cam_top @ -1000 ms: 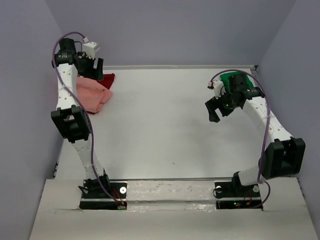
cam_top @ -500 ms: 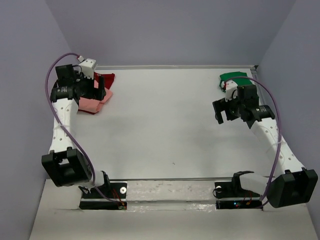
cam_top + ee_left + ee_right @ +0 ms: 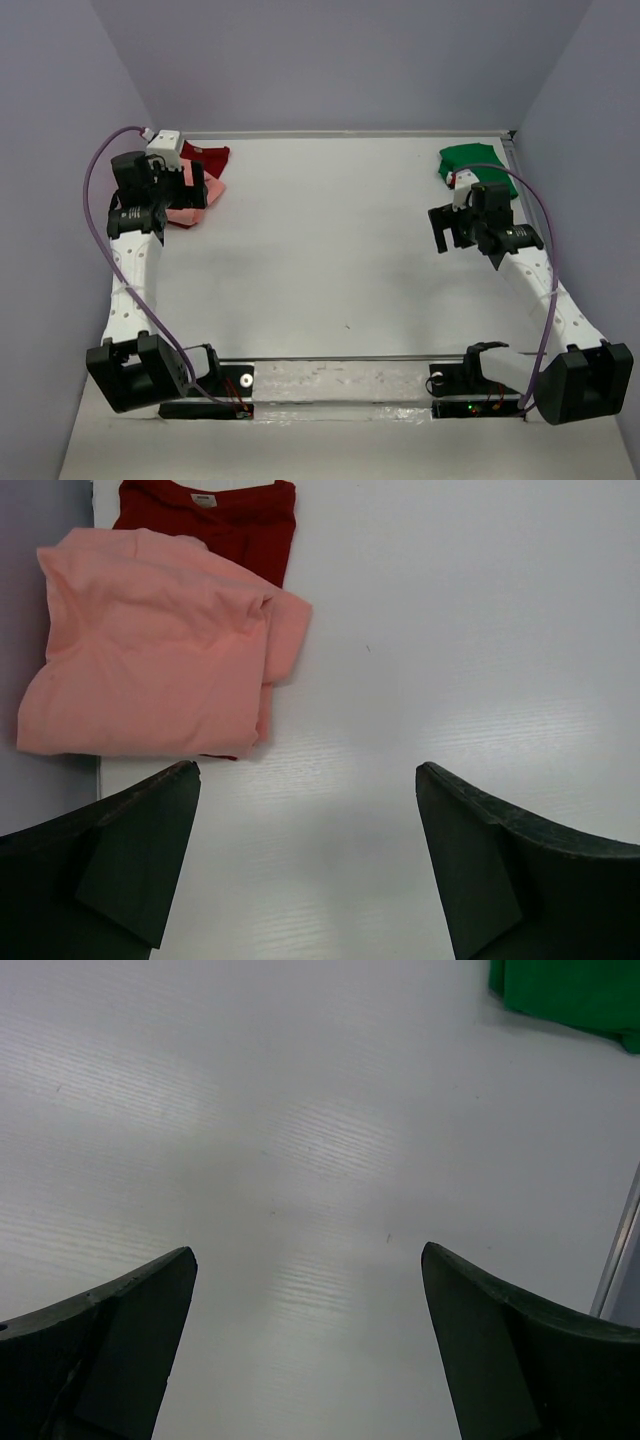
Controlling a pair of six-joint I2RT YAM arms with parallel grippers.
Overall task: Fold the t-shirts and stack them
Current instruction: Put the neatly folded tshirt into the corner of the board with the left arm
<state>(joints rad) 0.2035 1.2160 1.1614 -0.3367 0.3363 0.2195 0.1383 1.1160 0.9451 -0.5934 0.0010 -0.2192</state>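
Note:
A folded pink t-shirt (image 3: 150,660) lies on a folded dark red t-shirt (image 3: 240,520) at the table's far left corner; both also show in the top view, pink (image 3: 190,200) and red (image 3: 212,156). A green t-shirt (image 3: 468,160) lies at the far right corner, its edge showing in the right wrist view (image 3: 570,990). My left gripper (image 3: 308,780) is open and empty, above the table just near of the pink shirt. My right gripper (image 3: 308,1260) is open and empty, over bare table near of the green shirt.
The white table (image 3: 330,240) is walled by grey-blue panels on the left, right and back. The left wall (image 3: 40,780) is close beside the pink shirt. A rail (image 3: 620,1250) marks the table's right edge.
The left arm has drawn back toward the near side. The left gripper is still by the pink and red stack; the right is still near the green shirt.

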